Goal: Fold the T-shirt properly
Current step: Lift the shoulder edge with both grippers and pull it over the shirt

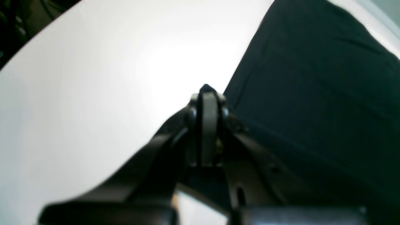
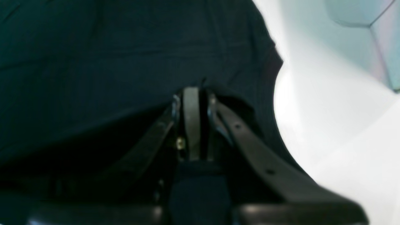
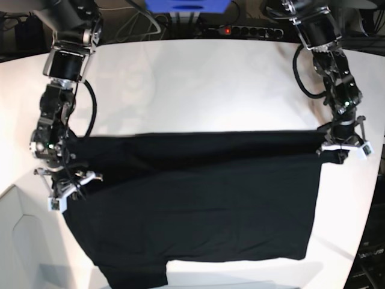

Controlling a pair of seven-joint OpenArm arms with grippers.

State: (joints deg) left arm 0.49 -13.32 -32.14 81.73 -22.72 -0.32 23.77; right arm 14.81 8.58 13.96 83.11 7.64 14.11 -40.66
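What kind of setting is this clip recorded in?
Probably a robotics lab workbench: a plain white table with two mounted arms, a black power strip with a red light and loose cables along its far edge, and a black fabric T-shirt spread for folding.

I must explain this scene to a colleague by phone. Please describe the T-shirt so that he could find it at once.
Look at the white table between the two arms. The T-shirt is the large black cloth spread over its near half, one short sleeve at the near edge. Nothing else lies on the table; the left pincer and the right pincer each pinch its folded far edge.
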